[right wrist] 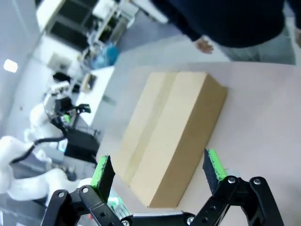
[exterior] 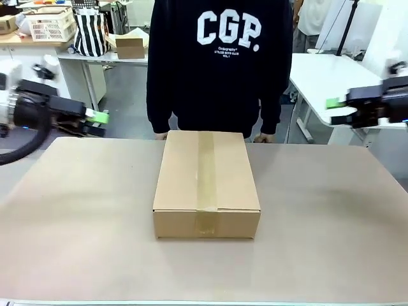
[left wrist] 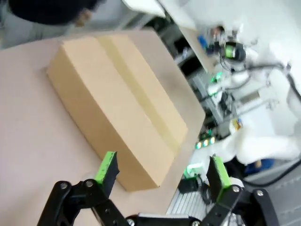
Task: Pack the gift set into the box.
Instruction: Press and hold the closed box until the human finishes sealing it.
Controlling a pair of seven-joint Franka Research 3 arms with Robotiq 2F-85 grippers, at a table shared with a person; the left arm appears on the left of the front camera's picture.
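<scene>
Box [exterior: 206, 182] is sitting closed and taped at table [exterior: 331, 217] center. Left gripper [left wrist: 162, 173] is hovering at 9 o'clock, right gripper [right wrist: 157, 170] at 3 o'clock, both wide open, holding nothing. Person [exterior: 220, 64] is standing at 12 o'clock.

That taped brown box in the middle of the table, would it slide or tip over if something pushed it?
The box would probably slide rather than tip: it is low and wide and lies flat on the smooth table. It likely stays stiff, since its flaps are closed under a tape strip along the top. Its weight cannot be judged, as the contents are hidden.
</scene>
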